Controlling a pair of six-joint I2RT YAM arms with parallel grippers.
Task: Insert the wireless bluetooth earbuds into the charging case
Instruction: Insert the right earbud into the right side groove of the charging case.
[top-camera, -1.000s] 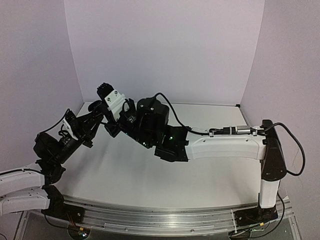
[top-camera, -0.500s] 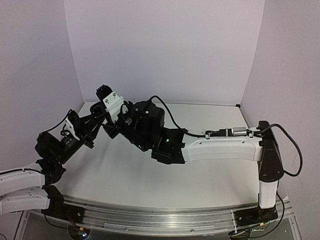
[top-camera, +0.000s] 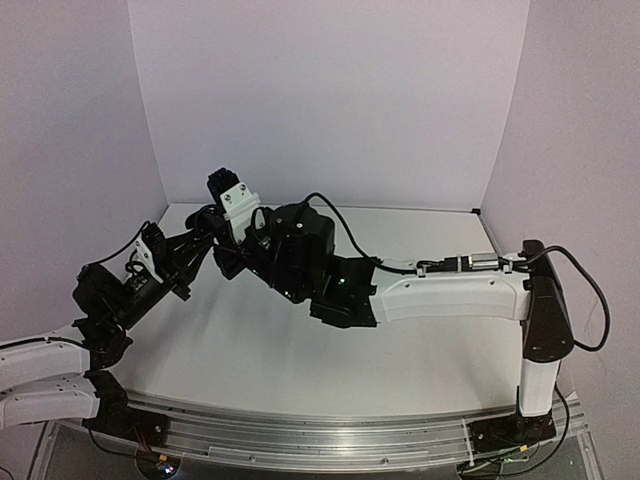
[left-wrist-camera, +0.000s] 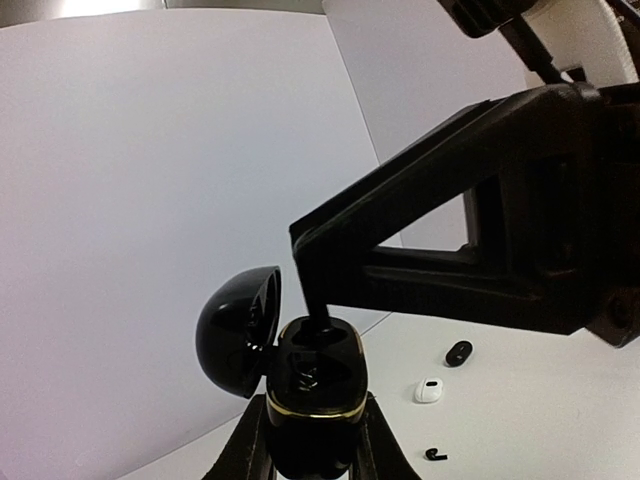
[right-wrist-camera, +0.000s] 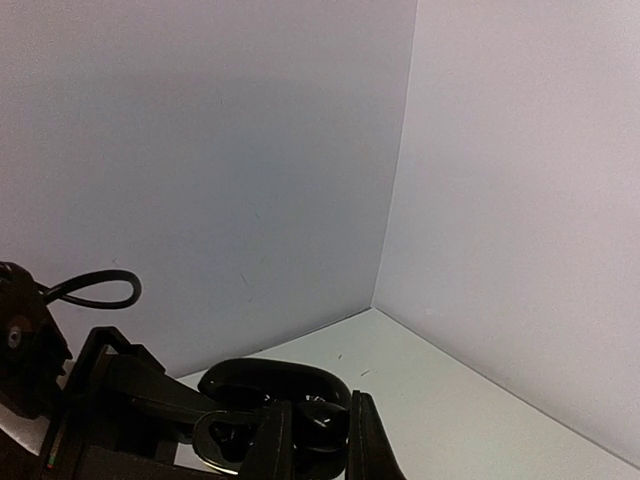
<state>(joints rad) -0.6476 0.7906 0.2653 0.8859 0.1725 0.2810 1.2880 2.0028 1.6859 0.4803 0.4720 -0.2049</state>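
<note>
1. The left pincer (left-wrist-camera: 310, 455) is clamped on the case (left-wrist-camera: 312, 375) and holds it upright off the table (left-wrist-camera: 540, 400). The lid (left-wrist-camera: 235, 335) is swung open to one side.
2. The right pincer (left-wrist-camera: 312, 290) comes in from above the case. Its fingers are drawn nearly together on what looks to me like a black earbud (left-wrist-camera: 322, 322). The tip sits right at the case's open top, and the bud seems partway into a socket.
3. The step in hand, I'd say, is the seating itself: the bud is at the mouth of the case and not yet let go.
4. The next move, as I judge it:
   - Press gently straight down until the bud sits flush, with the case held steady.
   - Part the fingers and lift clear, without dragging the bud out or knocking the lid.
5. On the table beyond the case lie a loose bud (left-wrist-camera: 434, 455), a white piece (left-wrist-camera: 428, 390) and a black piece (left-wrist-camera: 459, 353). The two pieces are too small to tell whether they are buds or cases.
</note>
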